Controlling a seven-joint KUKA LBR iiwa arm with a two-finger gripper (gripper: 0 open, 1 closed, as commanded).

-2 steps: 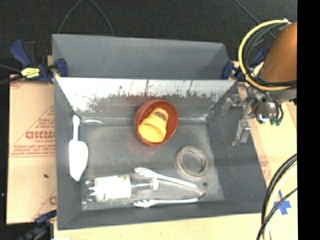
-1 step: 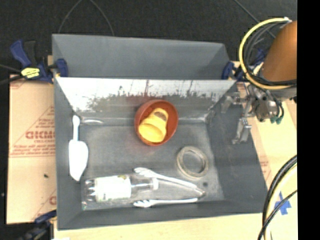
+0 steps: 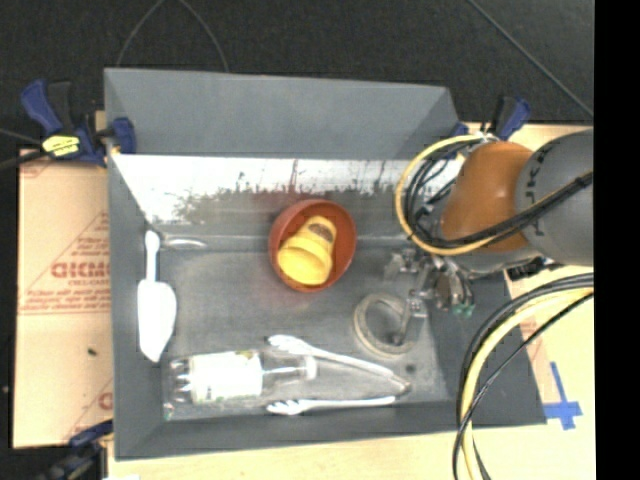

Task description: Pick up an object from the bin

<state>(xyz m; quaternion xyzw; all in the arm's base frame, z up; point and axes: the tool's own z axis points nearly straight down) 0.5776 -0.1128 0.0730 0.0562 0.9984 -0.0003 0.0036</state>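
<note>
The fingers (image 3: pixel 408 318) hang low over the right rim of a clear, shallow ring-shaped piece (image 3: pixel 364 324) that lies flat on the bin floor, right of the middle and near the right wall. Whether they are parted or clenched cannot be told from above, nor whether they touch the ring. Above them sits a cluster of bare metal parts, then the wrist under a smooth orange cover (image 3: pixel 482 204), wrapped by looping yellow and black cables (image 3: pixel 412 200). The arm (image 3: pixel 565 193) comes in level over the right rim, its grey body lying outside the bin (image 3: pixel 280 118).

The ring has the right wall close on one side and open floor on its left. Bare grey metal runs between it and the bowl, and a wider clear patch fills the middle left. The front is crowded: a clear bottle with a white label (image 3: pixel 228 376) lies on its side along the near wall, with two white plastic utensils (image 3: pixel 335 365) stretched beside it toward the right front corner.

An orange round bowl (image 3: pixel 340 230) stands at the foot of the scuffed back wall, holding a yellow rounded piece (image 3: pixel 303 260). A white plastic scoop (image 3: pixel 156 308) lies along the left wall, handle pointing back.
</note>
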